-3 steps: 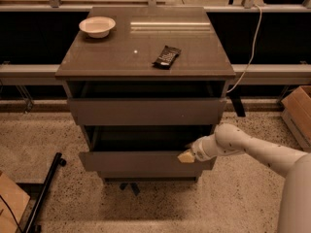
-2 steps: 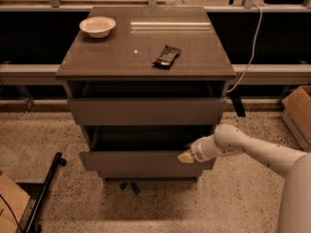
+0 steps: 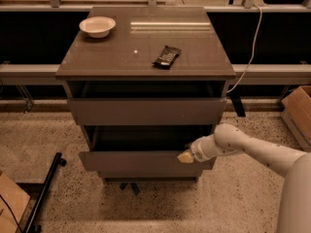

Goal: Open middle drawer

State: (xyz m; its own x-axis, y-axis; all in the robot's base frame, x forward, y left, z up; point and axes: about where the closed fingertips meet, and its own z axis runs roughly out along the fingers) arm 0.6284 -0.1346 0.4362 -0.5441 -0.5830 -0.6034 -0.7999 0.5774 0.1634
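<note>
A grey-brown cabinet stands in the middle of the view. Its middle drawer is pulled out towards me, with a dark interior showing behind the flat front panel. My gripper sits at the top edge of that front panel, near its right end, at the end of my white arm reaching in from the lower right. The upper drawer front stands slightly out under the tabletop. The drawer below the middle one is mostly hidden beneath it.
On the cabinet top are a white bowl at the back left and a dark flat packet near the middle. A black bar lies on the speckled floor at left. A cardboard box stands at right. A white cable hangs at the right rear.
</note>
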